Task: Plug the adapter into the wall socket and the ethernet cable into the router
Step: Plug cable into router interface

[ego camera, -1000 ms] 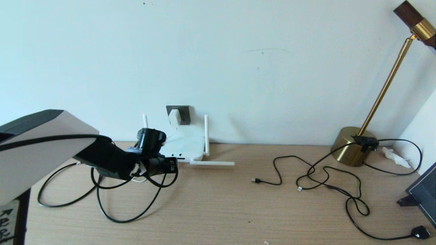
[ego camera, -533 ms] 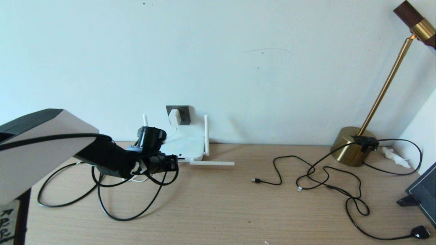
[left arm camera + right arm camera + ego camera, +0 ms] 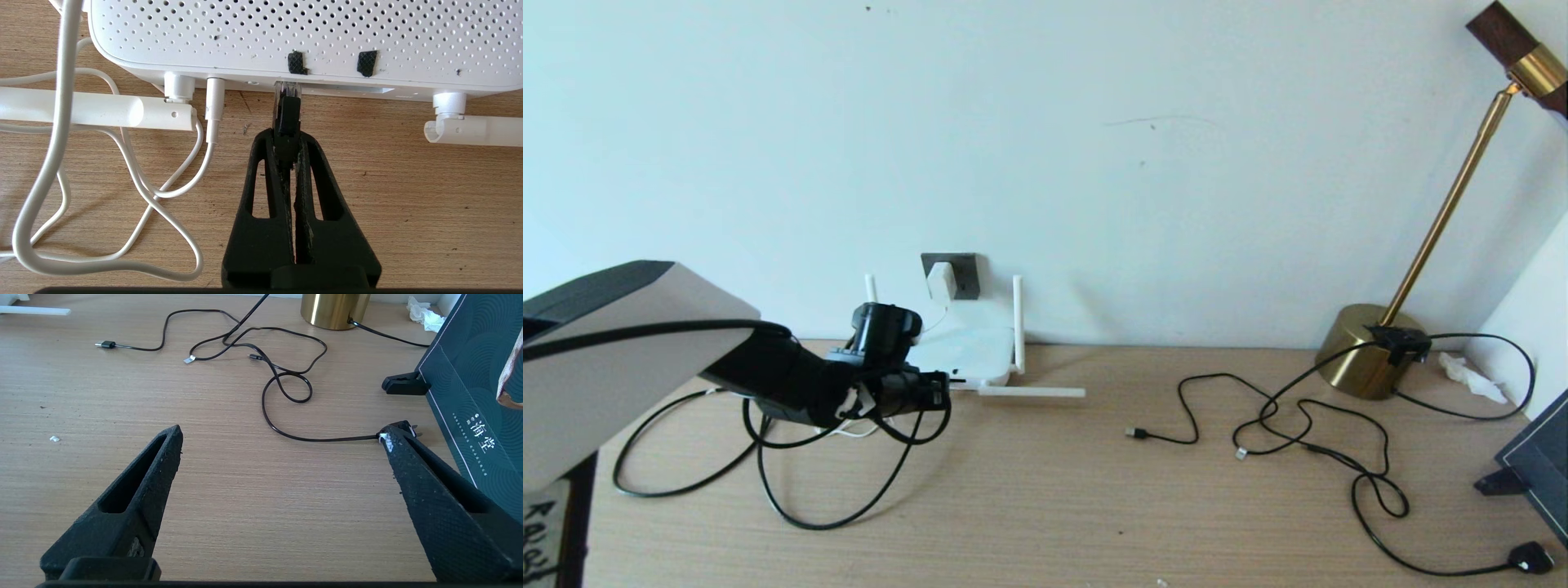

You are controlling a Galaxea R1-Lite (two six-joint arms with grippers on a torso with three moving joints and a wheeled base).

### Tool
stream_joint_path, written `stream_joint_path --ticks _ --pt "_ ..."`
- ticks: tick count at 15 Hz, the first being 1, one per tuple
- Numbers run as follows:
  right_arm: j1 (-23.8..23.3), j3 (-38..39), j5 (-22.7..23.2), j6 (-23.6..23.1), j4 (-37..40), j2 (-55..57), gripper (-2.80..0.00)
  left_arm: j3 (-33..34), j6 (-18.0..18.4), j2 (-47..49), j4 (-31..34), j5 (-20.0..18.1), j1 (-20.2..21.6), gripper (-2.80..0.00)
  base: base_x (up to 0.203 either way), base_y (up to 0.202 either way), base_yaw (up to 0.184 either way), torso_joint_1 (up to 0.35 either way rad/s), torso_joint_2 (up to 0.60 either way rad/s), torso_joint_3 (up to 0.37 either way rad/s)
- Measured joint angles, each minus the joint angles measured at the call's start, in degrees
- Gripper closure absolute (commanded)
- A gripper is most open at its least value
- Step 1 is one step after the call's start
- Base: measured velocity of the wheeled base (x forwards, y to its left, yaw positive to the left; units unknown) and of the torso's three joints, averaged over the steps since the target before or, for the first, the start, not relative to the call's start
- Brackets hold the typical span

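Left tool (image 3: 287, 141), pinching the ethernet cable's (image 3: 833, 514) connector (image 3: 287, 114) square to the router (image 3: 302, 36) port for insertion; adapter (image 3: 941, 282) sits in socket (image 3: 964, 273) behind router; right tool (image 3: 282, 437) spread, idle.

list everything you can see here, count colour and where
router: 1, white, on desk against wall
adapter: 1, white, in wall socket, dark grey
ethernet cable: 1, black, looped on desk at left, connector at router's port
thin cables: several, black, desk right
lamp: 1, brass, far right
dark box: 1, teal, right edge
desk: 1, light wood
left gripper: black, shut on connector
right gripper: black, open above desk, parked
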Motion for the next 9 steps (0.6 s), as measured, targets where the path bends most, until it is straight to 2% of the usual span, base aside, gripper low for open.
stream_joint_path --ticks 9 --pt "0.0 0.0 0.01 -0.02 -0.01 0.0 -2.8 -0.98 -0.02 0.45 0.27 -0.02 -0.01 0.0 0.0 0.0 0.0 0.0 0.0 0.0"
